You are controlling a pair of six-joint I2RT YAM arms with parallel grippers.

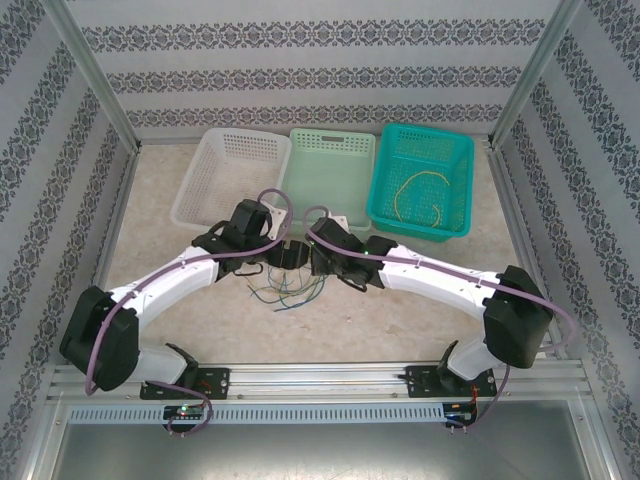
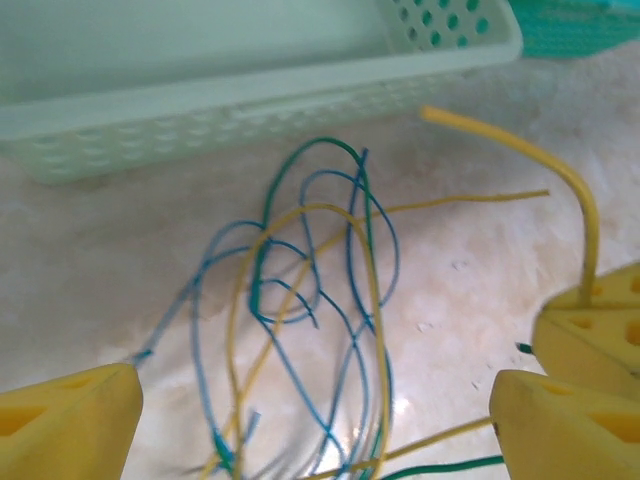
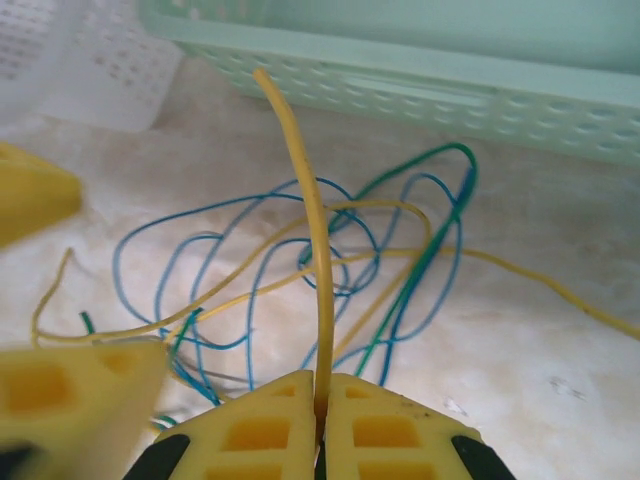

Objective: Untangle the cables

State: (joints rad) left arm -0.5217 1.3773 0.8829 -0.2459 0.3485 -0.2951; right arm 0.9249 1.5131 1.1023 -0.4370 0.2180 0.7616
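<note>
Cables (image 2: 258, 288) lie in a loose yellow, green and blue tangle on the table, just in front of the mint basket (image 2: 200, 140). My left gripper (image 2: 315, 430) hangs over the tangle, jaws spread wide, nothing between them. My right gripper (image 3: 320, 400) is clenched on one yellow cable (image 3: 313, 230), whose free end sticks up toward the mint basket. Another yellow cable (image 1: 420, 195) sits in the teal basket (image 1: 382, 175), right of the mint basket. White basket (image 1: 195, 195) is on its left.
</note>
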